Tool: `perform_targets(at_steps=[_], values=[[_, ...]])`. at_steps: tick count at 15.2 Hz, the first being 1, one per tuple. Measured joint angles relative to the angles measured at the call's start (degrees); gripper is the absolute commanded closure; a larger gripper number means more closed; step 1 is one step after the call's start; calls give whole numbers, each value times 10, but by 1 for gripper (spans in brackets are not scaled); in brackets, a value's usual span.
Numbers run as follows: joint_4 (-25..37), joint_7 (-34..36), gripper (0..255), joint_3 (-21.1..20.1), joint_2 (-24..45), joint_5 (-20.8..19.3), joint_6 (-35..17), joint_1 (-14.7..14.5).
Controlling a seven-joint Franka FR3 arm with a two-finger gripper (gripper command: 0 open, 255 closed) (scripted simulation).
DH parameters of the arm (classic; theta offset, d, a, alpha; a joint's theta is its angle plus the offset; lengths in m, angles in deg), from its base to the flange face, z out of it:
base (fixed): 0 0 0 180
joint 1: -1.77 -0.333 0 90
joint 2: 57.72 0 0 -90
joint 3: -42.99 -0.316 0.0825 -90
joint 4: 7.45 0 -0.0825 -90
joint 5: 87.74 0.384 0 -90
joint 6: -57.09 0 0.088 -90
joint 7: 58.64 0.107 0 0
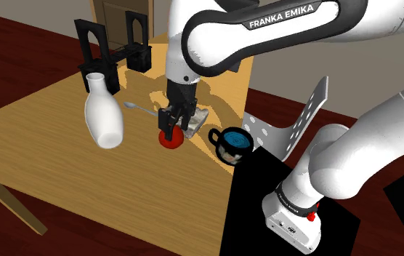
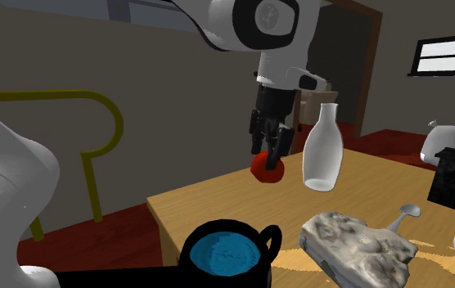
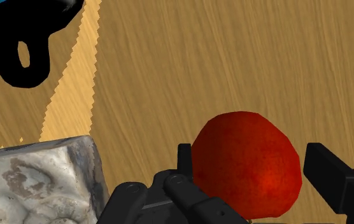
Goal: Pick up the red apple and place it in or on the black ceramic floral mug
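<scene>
Near the middle of the shoulder view the gripper (image 1: 170, 125) points down over the red apple (image 1: 170, 140), which sits on the wooden table (image 1: 41, 145). In the wrist view the apple lies between the fingers (image 3: 328, 175), which stand apart: one against its side, the other just clear of it. The black mug (image 1: 231, 143), right of the apple in the shoulder view, is upright and blue inside. A white bottle (image 1: 103, 113) stands to the apple's left

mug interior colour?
Bright blue inside the black mug; it shows best in the second exterior view.
</scene>
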Motion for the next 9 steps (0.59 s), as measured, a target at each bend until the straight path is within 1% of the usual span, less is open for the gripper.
perform_targets(at_steps=[9], values=[[55, 9, 255, 7, -19, -5, 74, 2]])
